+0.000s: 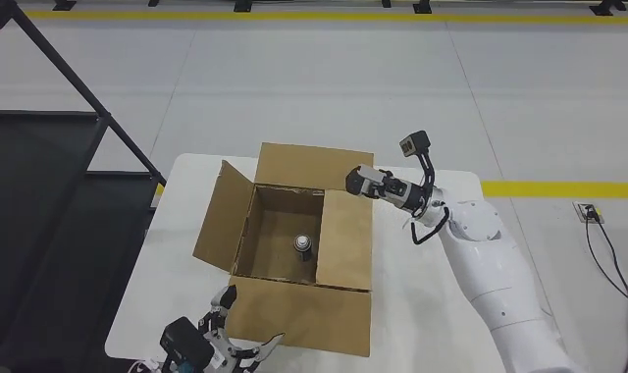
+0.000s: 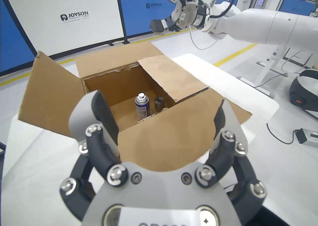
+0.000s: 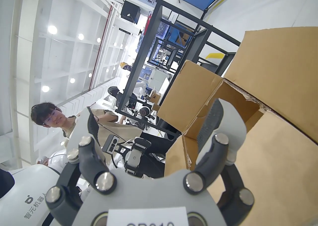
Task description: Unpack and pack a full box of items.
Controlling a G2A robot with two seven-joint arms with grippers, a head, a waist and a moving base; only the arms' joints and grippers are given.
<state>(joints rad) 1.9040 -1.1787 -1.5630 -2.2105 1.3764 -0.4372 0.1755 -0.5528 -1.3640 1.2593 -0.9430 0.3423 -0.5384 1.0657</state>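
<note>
- While both claws are empty, the spray can [image 2: 142, 107] stands upright on the floor of the cardboard box [image 1: 257, 231]. Its long axis is vertical, white cap up.
- Left gripper [image 2: 156, 102]: fingers spread wide, nothing between them. It sits low, outside the box's near side. The can lies ahead of it and below, past the front flap [image 2: 159, 142], which folds outward toward this claw.
- Right gripper [image 1: 361, 182]: fingers also wide apart, holding nothing. It hovers above the box's far right corner. The can lies below it and inward, toward the left gripper's side.
- Right flap [image 2: 174, 77]: leans in over the opening and lies between the right gripper and the can.
- Short dark cylinder [image 2: 159, 103]: upright just beside the can, on the right gripper's side. Cannot tell whether the two touch.
- Left flap [image 1: 221, 211] stands up and outward. Back flap [image 1: 304, 162] is laid back, under the right gripper's reach.
- Judgement: the right gripper is higher and slightly nearer, but it would have to turn downward for a straight drop onto the cap end. It would first need to come inward past the right flap's edge.
- Judgement: the left gripper has an open line over the front flap but would meet the can from the side.
- Risk: the dark cylinder crowds one side of the can, so a finger coming down there could knock either one over.
- The box rests on a white table [image 1: 422, 304].
</note>
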